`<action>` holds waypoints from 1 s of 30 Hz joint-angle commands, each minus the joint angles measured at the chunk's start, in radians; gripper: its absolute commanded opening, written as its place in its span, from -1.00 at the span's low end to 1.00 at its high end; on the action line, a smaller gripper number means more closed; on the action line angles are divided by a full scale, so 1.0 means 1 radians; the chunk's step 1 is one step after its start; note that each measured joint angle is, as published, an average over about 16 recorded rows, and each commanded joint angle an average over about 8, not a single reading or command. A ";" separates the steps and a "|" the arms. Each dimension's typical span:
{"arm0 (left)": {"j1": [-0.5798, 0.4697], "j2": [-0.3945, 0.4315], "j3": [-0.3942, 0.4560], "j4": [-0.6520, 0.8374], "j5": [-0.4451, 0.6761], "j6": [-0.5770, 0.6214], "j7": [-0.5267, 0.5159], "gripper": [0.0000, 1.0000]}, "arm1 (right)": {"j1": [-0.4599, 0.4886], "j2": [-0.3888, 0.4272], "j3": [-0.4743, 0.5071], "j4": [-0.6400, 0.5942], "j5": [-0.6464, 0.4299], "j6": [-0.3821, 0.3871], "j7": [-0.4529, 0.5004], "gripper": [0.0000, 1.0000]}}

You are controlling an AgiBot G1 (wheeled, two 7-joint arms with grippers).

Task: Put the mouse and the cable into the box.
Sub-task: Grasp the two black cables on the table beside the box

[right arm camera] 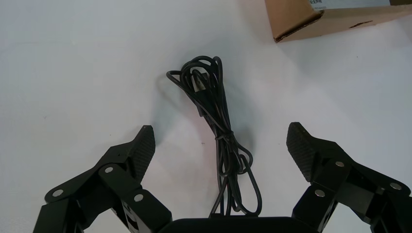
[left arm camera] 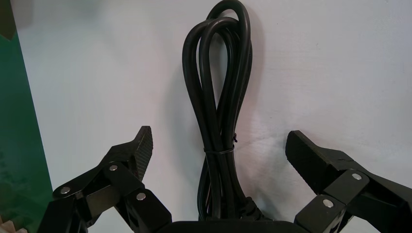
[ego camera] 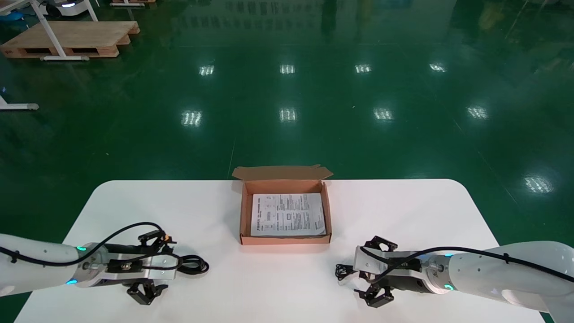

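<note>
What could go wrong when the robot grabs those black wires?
1. The left pincer is open over the thick cable, which is tied at only one spot. Its loose loops might droop and snag on the wall of the box.
2. The thin cable under the open right pincer is skinny and tangled, so it might slip out of the grip or unravel.
3. Both arms may head for the same box and could bump.

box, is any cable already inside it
No, the box holds only a printed sheet, while the thick cable and the thin cable both lie on the table.
</note>
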 commanded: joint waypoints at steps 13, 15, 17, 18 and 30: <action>0.000 0.000 0.000 0.000 -0.001 0.001 0.000 -1.00 | -0.005 0.007 0.000 0.023 0.001 -0.006 0.004 -1.00; 0.000 0.000 0.000 0.000 -0.001 0.001 0.000 -1.00 | -0.006 0.008 0.000 0.024 0.001 -0.006 0.004 -1.00; 0.000 0.000 0.000 -0.001 -0.001 0.001 0.000 -1.00 | -0.006 0.008 0.000 0.026 0.002 -0.007 0.004 -1.00; 0.000 0.000 0.000 -0.001 -0.001 0.001 0.000 -1.00 | -0.006 0.009 0.000 0.026 0.002 -0.007 0.004 -1.00; 0.000 0.000 0.000 -0.002 -0.001 0.000 0.000 -1.00 | -0.007 0.010 0.000 0.031 0.002 -0.007 0.005 -1.00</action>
